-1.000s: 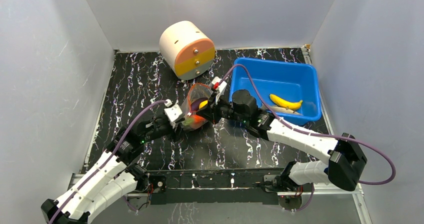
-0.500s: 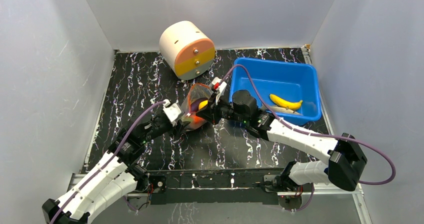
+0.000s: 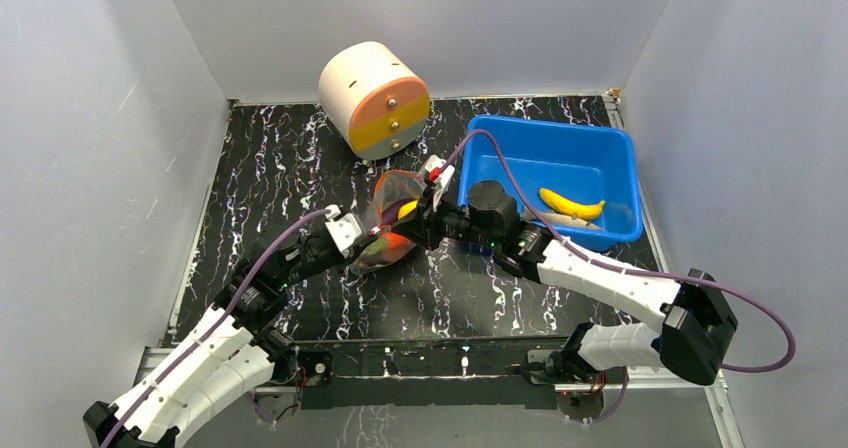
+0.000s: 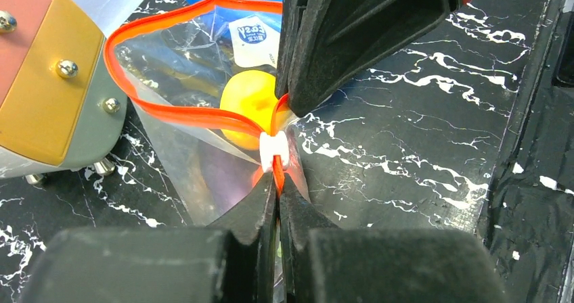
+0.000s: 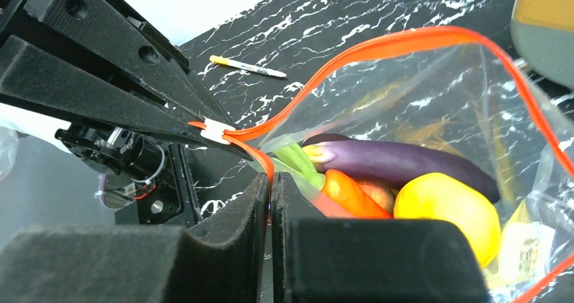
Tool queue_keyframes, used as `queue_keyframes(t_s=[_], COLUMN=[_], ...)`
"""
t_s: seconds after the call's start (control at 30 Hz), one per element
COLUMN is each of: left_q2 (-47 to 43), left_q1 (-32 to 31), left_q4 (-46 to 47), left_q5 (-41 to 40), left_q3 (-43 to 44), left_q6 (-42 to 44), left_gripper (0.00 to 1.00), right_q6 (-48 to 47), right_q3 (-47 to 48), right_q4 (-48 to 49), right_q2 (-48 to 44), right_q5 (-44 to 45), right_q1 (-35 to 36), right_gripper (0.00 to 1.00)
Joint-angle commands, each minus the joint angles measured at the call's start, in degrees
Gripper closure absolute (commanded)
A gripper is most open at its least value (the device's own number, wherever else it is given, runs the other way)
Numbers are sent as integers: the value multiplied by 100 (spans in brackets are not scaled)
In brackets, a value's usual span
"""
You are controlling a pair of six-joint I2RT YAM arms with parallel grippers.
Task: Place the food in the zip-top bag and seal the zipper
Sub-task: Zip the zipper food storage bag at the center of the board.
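The zip-top bag (image 3: 392, 218) lies mid-table with its mouth open. It holds a purple eggplant (image 5: 399, 162), an orange carrot (image 5: 348, 191) and a yellow round piece (image 5: 443, 212). My left gripper (image 4: 277, 180) is shut on the red-orange zipper (image 4: 169, 113), just below its pale pull tab (image 4: 274, 147). My right gripper (image 5: 271, 178) is shut on the same strip from the other side of the tab (image 5: 216, 132). In the top view the left gripper (image 3: 368, 240) and right gripper (image 3: 413, 220) meet at the bag's near corner. A yellow banana (image 3: 572, 204) lies in the blue bin.
The blue bin (image 3: 600, 158) stands at the back right, with a pale flat item beside the banana. A cream-and-orange cylinder (image 3: 375, 98) lies on its side just behind the bag. A thin pale stick (image 5: 247, 66) lies on the table near the left arm. Grey walls close in three sides.
My left gripper has risen slightly, and the bag has stayed in about the same place. The right arm has hardly moved.
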Motion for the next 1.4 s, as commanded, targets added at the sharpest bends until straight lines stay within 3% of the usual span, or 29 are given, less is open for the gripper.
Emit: queue_keyframes(t_s=[0.0, 0.17, 0.4, 0.8, 1.37], left_q2=[-210, -308, -308, -334, -315], left_q1=[4, 4, -1, 3, 2], left_q4=[113, 23, -27, 30, -16], left_q5=[307, 520, 749, 845, 897], left_q3=[-49, -67, -76, -129, -133], left_q6=[137, 168, 173, 111, 138], left_gripper=[100, 100, 100, 100, 100], right_q6=[-587, -1724, -3205, -3958, -4333], right_q3=[113, 307, 707, 1081, 1276], right_q4=[175, -246, -987, -957, -958], right_q2=[-343, -561, -541, -87, 434], right_q5=[-105, -516, -1543, -2426, -2385], right_q1=[-14, -10, -13, 56, 210], right_gripper=[90, 65, 50, 59, 65])
